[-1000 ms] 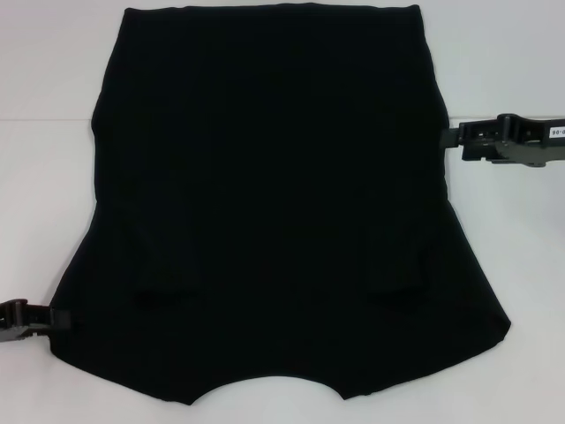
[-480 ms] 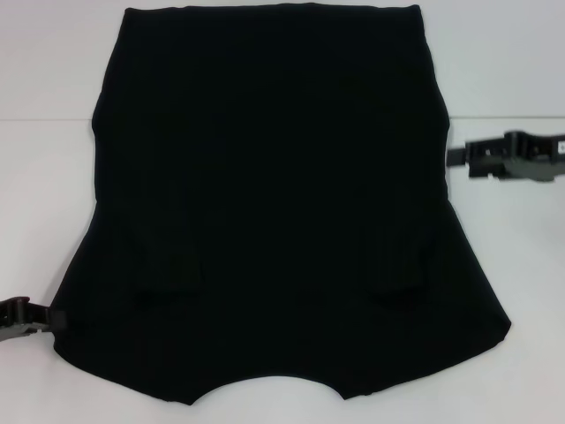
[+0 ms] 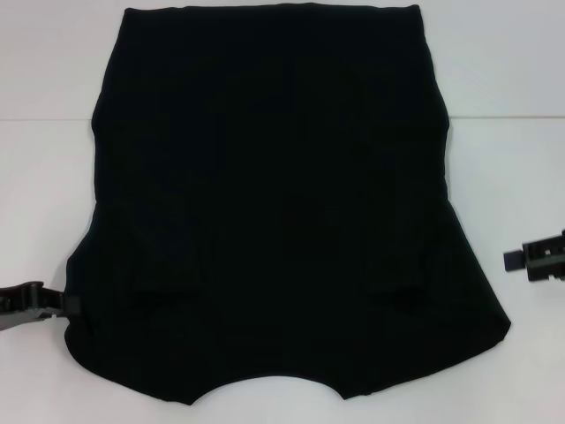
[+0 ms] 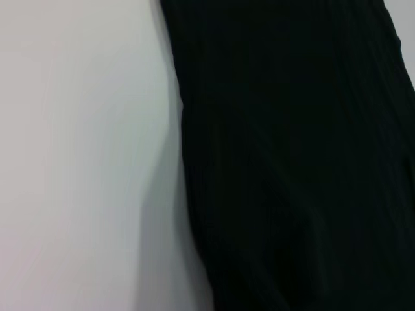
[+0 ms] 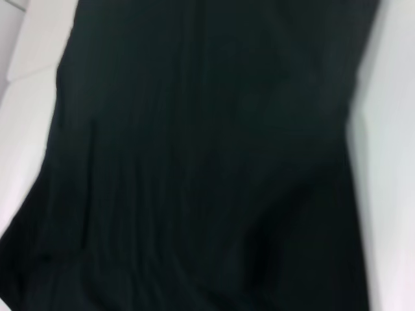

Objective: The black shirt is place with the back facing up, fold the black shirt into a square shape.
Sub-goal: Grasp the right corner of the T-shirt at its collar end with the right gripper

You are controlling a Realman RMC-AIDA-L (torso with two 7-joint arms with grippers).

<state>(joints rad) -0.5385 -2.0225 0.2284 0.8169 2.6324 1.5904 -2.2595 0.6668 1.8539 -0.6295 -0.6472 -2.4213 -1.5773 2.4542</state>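
White table (image 3: pixel 40 53), black shirt (image 3: pixel 274 203) flat: pinch sleeve edge squarely at eight o'clock with left gripper (image 3: pixel 69 305), grip unclear; right gripper (image 3: pixel 514 259) beside the shirt.

shirt (image 3: pixel 274 203) flat on table (image 3: pixel 53 71), between left gripper (image 3: pixel 66 303) at its sleeve edge and right gripper (image 3: pixel 510 260) just beside opposite sleeve

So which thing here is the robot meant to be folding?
On the white table, the black shirt lies spread flat across the middle, plain side up, neckline nearest the camera. It is soft cloth; the left gripper and right gripper beside it are hard.
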